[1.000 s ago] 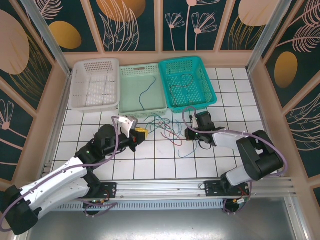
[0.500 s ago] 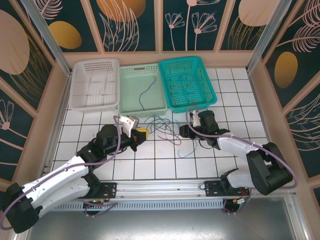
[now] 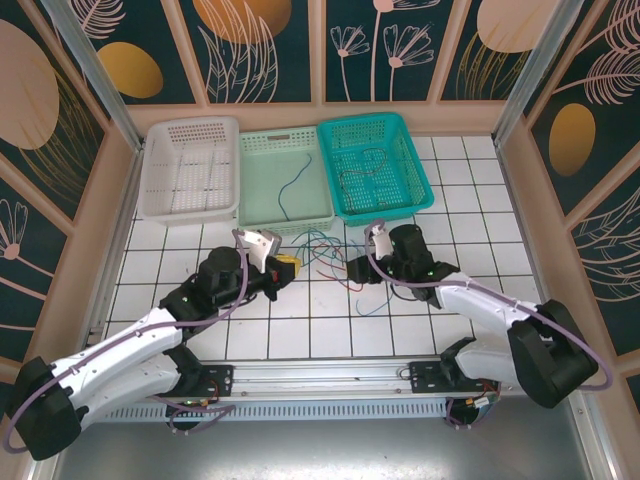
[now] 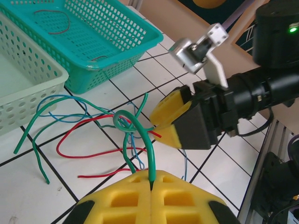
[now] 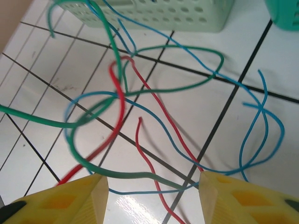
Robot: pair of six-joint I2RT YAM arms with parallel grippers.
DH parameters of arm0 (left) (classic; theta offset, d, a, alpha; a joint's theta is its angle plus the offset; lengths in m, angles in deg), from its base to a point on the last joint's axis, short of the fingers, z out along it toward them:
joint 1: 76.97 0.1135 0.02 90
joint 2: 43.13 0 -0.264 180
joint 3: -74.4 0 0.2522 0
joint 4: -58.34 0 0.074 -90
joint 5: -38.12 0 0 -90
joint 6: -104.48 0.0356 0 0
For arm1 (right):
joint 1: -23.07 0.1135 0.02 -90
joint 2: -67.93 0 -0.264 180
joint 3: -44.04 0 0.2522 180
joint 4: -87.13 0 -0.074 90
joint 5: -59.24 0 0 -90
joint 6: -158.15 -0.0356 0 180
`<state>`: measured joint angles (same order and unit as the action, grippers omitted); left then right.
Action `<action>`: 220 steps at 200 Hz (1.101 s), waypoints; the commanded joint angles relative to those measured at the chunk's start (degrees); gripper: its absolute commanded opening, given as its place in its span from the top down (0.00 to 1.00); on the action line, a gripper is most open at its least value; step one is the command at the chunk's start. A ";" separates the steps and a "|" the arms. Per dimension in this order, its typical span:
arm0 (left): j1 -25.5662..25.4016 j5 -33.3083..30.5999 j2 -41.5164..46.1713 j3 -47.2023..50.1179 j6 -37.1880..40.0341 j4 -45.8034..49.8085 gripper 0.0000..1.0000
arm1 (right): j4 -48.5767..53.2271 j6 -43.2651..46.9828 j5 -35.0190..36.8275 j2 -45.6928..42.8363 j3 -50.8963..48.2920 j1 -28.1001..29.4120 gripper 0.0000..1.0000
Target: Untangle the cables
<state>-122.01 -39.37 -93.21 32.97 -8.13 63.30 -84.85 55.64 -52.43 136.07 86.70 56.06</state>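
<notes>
A loose tangle of thin flexible cables point(image 3: 325, 255) in green, red and blue was seen lying on the white tiled table point(image 3: 300, 330), just in front of the pale green perforated plastic basket point(image 3: 270, 222) and between the two arms. The left gripper point(image 4: 152, 181) was held raised at the tangle's left side. Its yellow foam fingers point(image 4: 126, 200) were pressed together and clamped on a thin green cable point(image 4: 148, 149). This green cable rose from the seam between the pads and arched into a small loop, where it was crossed by a thin red cable point(image 4: 79, 134) and a thin blue cable point(image 4: 56, 99). The right gripper point(image 5: 152, 189) was positioned at the tangle's right side, facing the left one, with its yellow fingers point(image 5: 70, 198) spread well apart. In the right wrist view, strands of green, red and blue were seen on the tiles in the gap between them, and none was pinched. The green cable and the red cable were crossed near the middle of the tangle, while the blue cable was trailed out to one side in a wide bend. Behind the tangle, three baskets were set side by side at the far side of the table. A white perforated plastic basket point(image 3: 190, 213) was placed on the left. The pale green one stood in the middle, with a separate blue strand point(image 3: 292, 188) laid in it. A teal perforated plastic basket point(image 3: 410, 208) stood on the right, in which dark strands point(image 3: 362, 172) were held.
</notes>
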 commanded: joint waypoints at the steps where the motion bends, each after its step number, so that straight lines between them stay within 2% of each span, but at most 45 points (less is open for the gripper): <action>1: -0.28 -0.83 -0.36 -1.67 -0.59 -1.62 1.00 | 0.79 1.79 0.33 -1.84 -1.37 0.81 0.46; 87: -0.27 1.79 -1.13 -1.86 -3.62 -5.83 1.00 | -5.29 5.81 2.64 4.59 0.82 2.78 0.41; 128: -0.24 3.10 -1.86 -1.95 -4.06 -6.84 1.00 | -10.50 6.14 5.32 5.94 0.52 2.86 0.44; 142: -0.30 3.31 -1.86 -1.96 -4.03 -7.08 1.00 | -11.91 6.29 5.15 6.72 0.61 2.85 0.51; 177: -0.30 1.93 -1.20 -1.96 -3.87 -5.86 1.00 | -11.53 6.10 4.69 7.41 1.06 2.78 0.89; 187: -0.23 0.54 -1.07 -2.05 -3.77 -4.76 1.00 | -10.30 6.19 5.17 6.43 0.77 2.73 0.97; 193: -0.26 -0.47 -0.91 -2.26 -3.68 -3.94 1.00 | -9.44 6.26 5.45 5.59 0.56 2.69 1.00; 220: -0.23 -5.65 -1.11 -2.84 -3.32 0.17 1.00 | -4.56 6.23 7.36 -0.03 -0.43 2.06 1.00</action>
<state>-122.01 -40.09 -94.87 32.49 -11.52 60.39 -92.78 61.69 -47.07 141.52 86.44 58.53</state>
